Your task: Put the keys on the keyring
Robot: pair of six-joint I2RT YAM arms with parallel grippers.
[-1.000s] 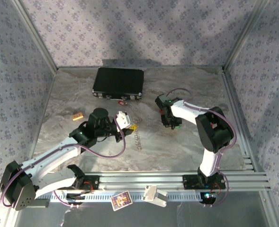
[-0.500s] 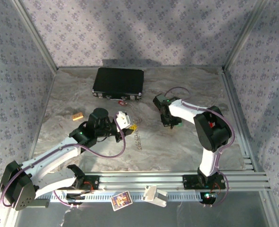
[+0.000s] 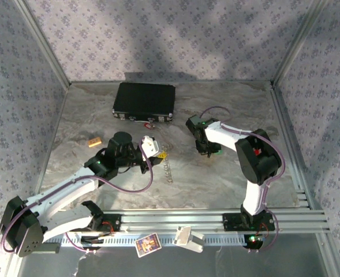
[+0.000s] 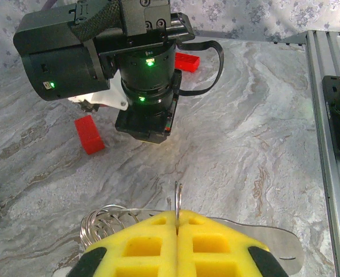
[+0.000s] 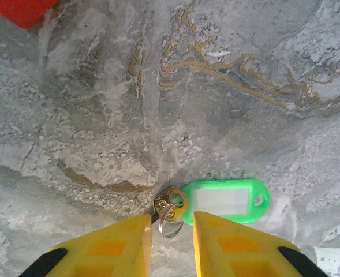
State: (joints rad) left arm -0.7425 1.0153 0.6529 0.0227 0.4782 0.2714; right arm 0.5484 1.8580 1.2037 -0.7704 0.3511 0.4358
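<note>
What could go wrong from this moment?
1. The right gripper stands open over the key, which lies flat on the table; closing may miss it or push it away.
2. The left gripper is shut on a thin edge of the keyring; the keyring may twist or slip when the key presses on it.

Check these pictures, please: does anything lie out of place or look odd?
Only mildly: a small picture card and a white piece lie askew by the front rail between the arm bases, off the marble table. Nothing looks spilled or damaged.
</note>
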